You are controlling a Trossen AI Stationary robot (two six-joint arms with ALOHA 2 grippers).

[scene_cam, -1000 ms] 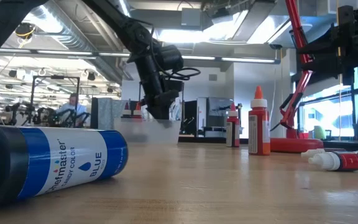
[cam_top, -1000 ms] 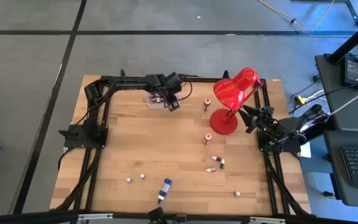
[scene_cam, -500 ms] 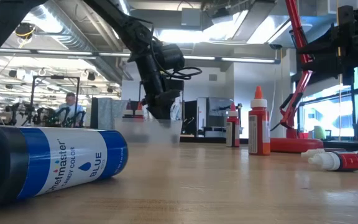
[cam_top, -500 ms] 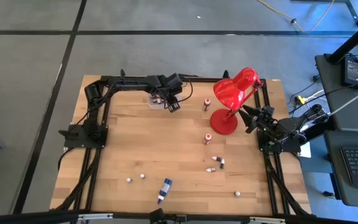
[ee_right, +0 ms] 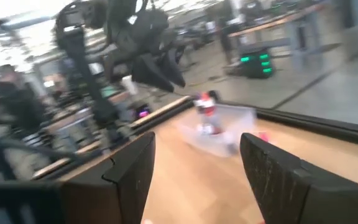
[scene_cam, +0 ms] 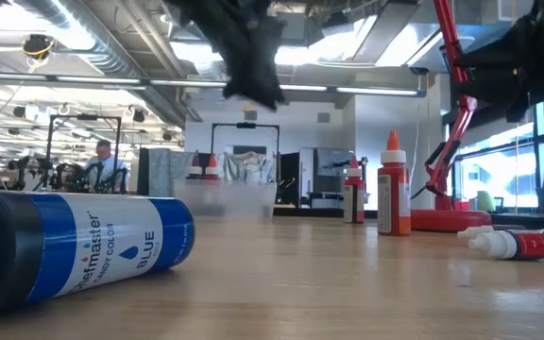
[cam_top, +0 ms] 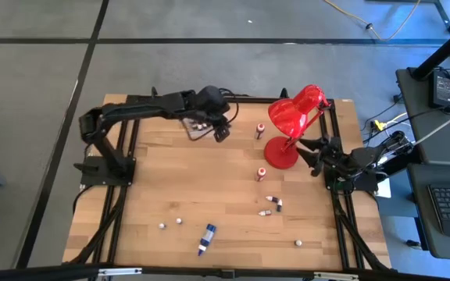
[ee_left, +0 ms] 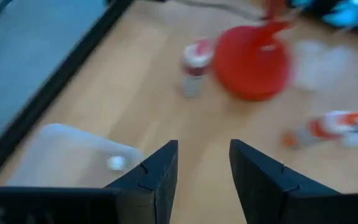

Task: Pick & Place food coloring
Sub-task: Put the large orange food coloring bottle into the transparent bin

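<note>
The long blue food coloring bottle [cam_top: 206, 238] [scene_cam: 74, 247] lies on its side near the table's near edge. Small white-capped bottles are scattered about: one stands at mid-table [cam_top: 261, 173], one stands by the lamp [cam_top: 259, 130] [ee_left: 194, 68], and three lie together [cam_top: 273, 204]. A few more sit in the clear box [cam_top: 197, 126] [ee_left: 61, 155]. My left gripper [cam_top: 223, 133] [ee_left: 204, 162] hangs open and empty, raised above the box's right end [scene_cam: 251, 57]. My right gripper [cam_top: 312, 152] [ee_right: 197, 168] waits open beside the lamp base.
A red desk lamp [cam_top: 291, 117] stands on its round base [cam_top: 281, 153] at the far right. Tiny bottles lie near the near edge [cam_top: 163, 226] [cam_top: 179, 221] [cam_top: 298, 243]. Black frame rails run along the left [cam_top: 119, 195] and right [cam_top: 342, 218] sides.
My left gripper has risen straight up out of the clear box and now hangs well above it, with its arm swung outward at the shoulder. The box and the bottles have stayed where they were.
</note>
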